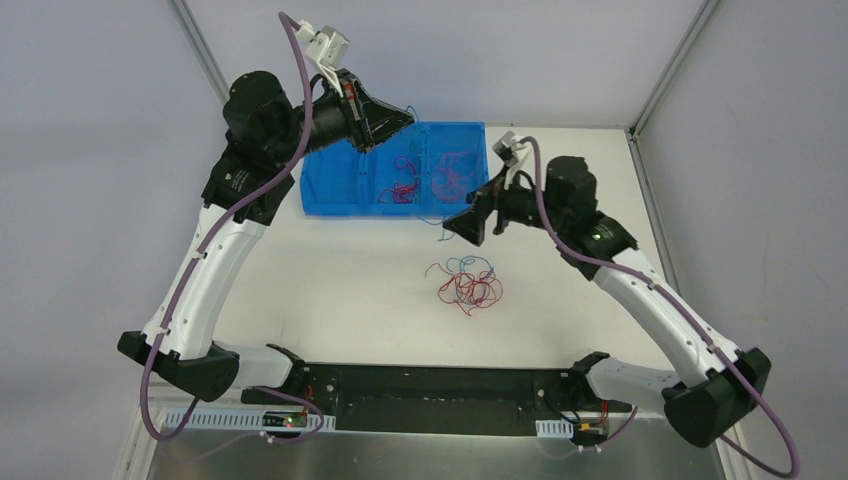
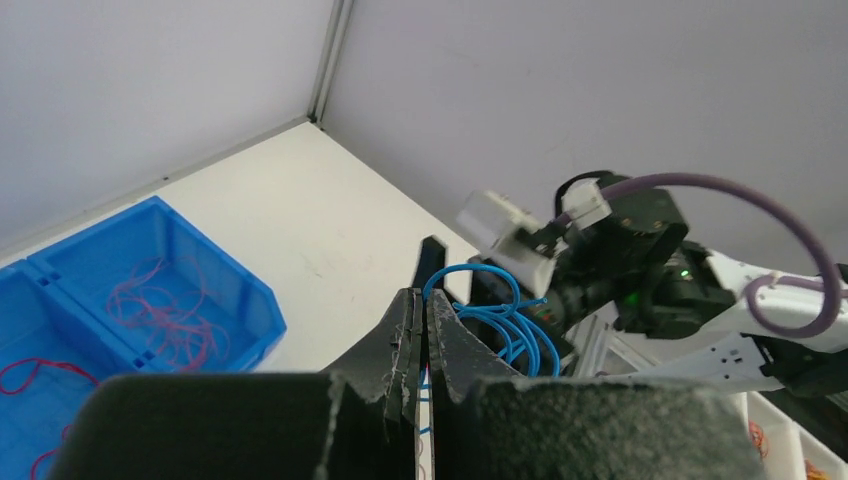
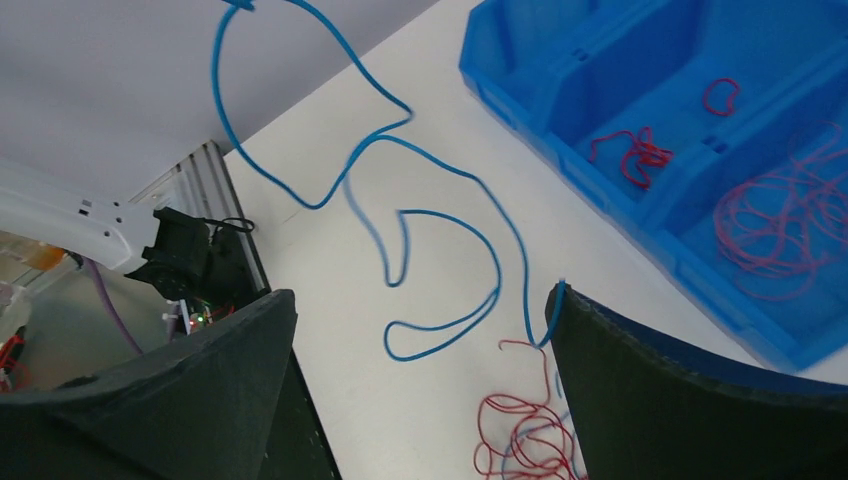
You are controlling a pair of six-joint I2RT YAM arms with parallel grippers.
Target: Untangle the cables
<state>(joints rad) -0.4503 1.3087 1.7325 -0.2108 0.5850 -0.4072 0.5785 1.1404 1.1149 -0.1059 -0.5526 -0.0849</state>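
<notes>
A tangle of red and blue cables (image 1: 468, 285) lies on the white table, seen low between the fingers in the right wrist view (image 3: 520, 430). My left gripper (image 1: 408, 120) is raised over the blue bin and shut (image 2: 422, 295) on a blue cable (image 2: 500, 310) that curls out past its tips. That blue cable (image 3: 440, 230) hangs in loops in front of my right gripper (image 3: 422, 300), its lower end touching the right finger (image 3: 600, 350). The right gripper (image 1: 462, 228) is open, above the table just beyond the tangle, holding nothing.
A blue bin (image 1: 340, 185) with several compartments stands at the back of the table; loose red cables (image 3: 780, 220) lie in its compartments. Grey booth walls and a metal corner post (image 2: 330, 55) close the far side. The right arm (image 2: 640, 270) is close in front of the left gripper.
</notes>
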